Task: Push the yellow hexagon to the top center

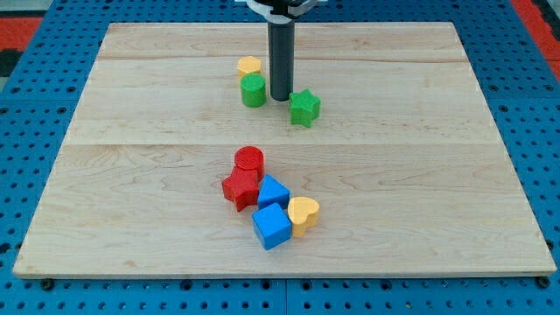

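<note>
A: Where's the yellow hexagon (249, 66) right now?

B: Already high on the desk (437, 175), a little to the view's left of centre, touching the green cylinder (253, 91) just below it. My tip (280, 98) is down on the wood between that cylinder and the green star (304, 108), just beside both.

A: And the end effector — spread or closed?

B: Neither applies; it's a plain rod, no jaws to tell of.

A: So which step is this?

B: I'd judge it a late nudge. The hexagon looks slightly off-centre, so the next move calls for getting round to its left side and pushing it toward the view's right, perhaps a touch upward.

A: Room for that?

B: Bare wood lies above and on both sides of it, and the top edge is near — so gently. The red, blue and yellow cluster lower down is well apart.
</note>
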Tool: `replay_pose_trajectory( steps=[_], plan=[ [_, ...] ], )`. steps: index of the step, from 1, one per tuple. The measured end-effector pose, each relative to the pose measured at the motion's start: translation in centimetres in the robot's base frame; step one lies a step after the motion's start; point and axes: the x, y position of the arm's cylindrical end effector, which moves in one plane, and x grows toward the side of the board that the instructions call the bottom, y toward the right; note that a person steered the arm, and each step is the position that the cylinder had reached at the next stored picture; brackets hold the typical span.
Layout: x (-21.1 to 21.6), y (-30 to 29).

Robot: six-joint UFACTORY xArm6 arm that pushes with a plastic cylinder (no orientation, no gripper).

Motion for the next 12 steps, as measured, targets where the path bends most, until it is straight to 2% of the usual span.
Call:
replay_pose_trajectory(
  steps=[3, 5, 12],
  plan=[
    [4.3, -0.2],
    [4.3, -5.9],
    [-7.5, -6.5]
  ],
)
